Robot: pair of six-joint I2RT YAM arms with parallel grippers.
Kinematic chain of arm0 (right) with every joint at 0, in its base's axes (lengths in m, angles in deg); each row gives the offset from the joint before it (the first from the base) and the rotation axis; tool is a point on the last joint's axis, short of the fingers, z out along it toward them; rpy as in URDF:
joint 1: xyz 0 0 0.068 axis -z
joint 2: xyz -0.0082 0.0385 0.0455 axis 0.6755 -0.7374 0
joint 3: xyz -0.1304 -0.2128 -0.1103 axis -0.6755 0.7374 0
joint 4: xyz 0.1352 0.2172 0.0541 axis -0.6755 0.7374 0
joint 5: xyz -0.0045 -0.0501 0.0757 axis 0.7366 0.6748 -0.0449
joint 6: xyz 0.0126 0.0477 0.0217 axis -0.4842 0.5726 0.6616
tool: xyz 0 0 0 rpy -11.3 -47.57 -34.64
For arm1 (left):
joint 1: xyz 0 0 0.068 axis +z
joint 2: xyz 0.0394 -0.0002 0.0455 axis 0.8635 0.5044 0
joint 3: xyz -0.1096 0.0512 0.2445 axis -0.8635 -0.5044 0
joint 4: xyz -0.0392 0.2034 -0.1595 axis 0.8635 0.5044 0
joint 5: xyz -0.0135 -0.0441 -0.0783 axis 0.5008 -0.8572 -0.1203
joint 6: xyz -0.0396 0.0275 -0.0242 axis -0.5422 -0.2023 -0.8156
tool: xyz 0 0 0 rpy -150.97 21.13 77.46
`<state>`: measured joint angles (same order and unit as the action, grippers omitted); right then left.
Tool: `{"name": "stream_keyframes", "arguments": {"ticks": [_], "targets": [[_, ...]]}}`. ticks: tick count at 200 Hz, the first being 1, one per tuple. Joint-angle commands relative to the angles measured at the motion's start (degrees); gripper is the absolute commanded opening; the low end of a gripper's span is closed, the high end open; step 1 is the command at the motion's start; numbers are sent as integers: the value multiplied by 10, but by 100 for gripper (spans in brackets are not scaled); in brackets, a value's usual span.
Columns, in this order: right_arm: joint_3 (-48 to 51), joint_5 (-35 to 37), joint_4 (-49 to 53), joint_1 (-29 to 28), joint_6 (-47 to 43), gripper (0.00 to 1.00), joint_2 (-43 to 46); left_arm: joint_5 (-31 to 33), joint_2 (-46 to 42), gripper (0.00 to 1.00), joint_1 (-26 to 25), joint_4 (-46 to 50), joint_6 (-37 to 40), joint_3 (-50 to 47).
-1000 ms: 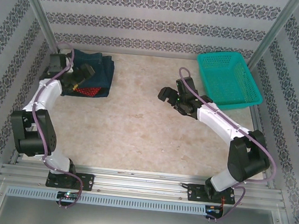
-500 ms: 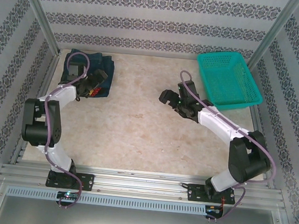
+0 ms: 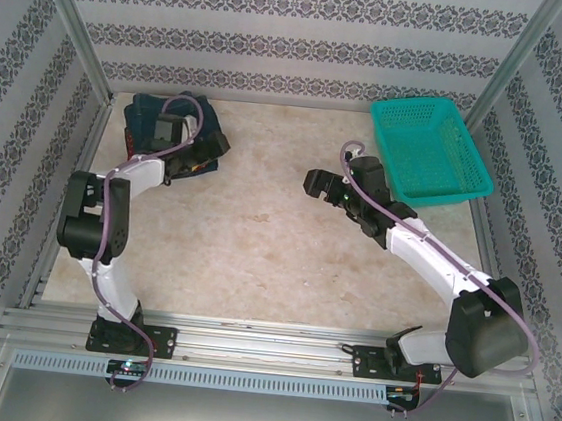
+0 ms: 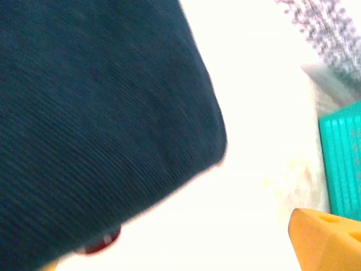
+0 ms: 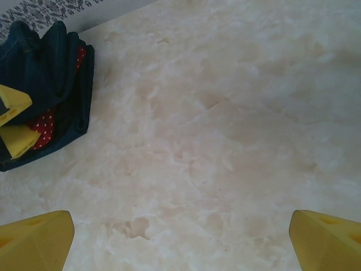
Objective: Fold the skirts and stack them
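The skirts lie as a folded pile in the back left corner, dark blue denim on top. A red dotted skirt peeks out at the pile's front edge. My left gripper hangs open over the pile's right edge. Its yellow fingers stand apart above the cloth with nothing held. In the left wrist view dark blue cloth sits very close, and one yellow fingertip shows at the lower right. My right gripper is open over bare table near the middle, and its fingertips are wide apart.
A teal mesh basket stands at the back right, just behind my right arm. Metal posts and patterned walls close the table on three sides. The marble tabletop stretches between the pile and the basket.
My left arm has swung from the pile's left side across it to its right edge. My right arm has kept its gripper nearly in place, its elbow dropping toward the near right. The pile has shifted a little to the right.
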<state>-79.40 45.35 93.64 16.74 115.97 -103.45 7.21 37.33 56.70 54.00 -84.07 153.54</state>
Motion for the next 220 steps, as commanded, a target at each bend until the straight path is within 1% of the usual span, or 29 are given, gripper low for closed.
{"name": "stream_keyframes", "arguments": {"ticks": [1,20,39,52,63,69,78,95,104,112,124,143,149,170,182,194,220], "targets": [[11,18,-13,-8,-16,98,4,-28,-13,100,-32,43,139,19],[13,19,-15,-8,-13,98,0,-31,-12,100,-51,76,206,29],[10,20,-15,-8,-11,98,-5,-27,18,100,-74,142,269,77],[6,21,-14,-8,-12,98,-9,-44,23,100,-94,175,293,105],[3,23,-10,-8,-12,98,-11,-52,-4,100,-108,172,303,105],[2,25,-8,-8,-12,98,-11,-51,-26,100,-111,158,296,96],[2,29,-7,-8,-11,98,-11,-44,-56,100,-108,132,264,86],[3,30,-5,-6,-10,98,-13,1,-81,100,-83,118,181,97],[1,28,-4,-5,-9,98,-16,29,-77,100,-65,127,135,116],[-2,26,-2,-4,-8,98,-19,27,-68,100,-51,125,105,129],[-8,22,4,-3,-10,98,-26,27,-54,100,-40,100,78,137],[-14,22,10,-4,-7,98,-32,94,-26,100,-29,84,40,151],[-14,22,10,-4,-5,98,-32,106,-14,100,-22,81,24,154],[-9,23,11,-3,2,98,-33,95,35,100,3,48,-22,158],[-8,22,15,-3,3,98,-35,91,68,100,6,66,-33,170],[-6,24,22,-4,5,98,-36,72,94,100,8,86,-35,169],[2,28,25,-3,10,98,-32,39,84,100,23,84,-22,110]]}}
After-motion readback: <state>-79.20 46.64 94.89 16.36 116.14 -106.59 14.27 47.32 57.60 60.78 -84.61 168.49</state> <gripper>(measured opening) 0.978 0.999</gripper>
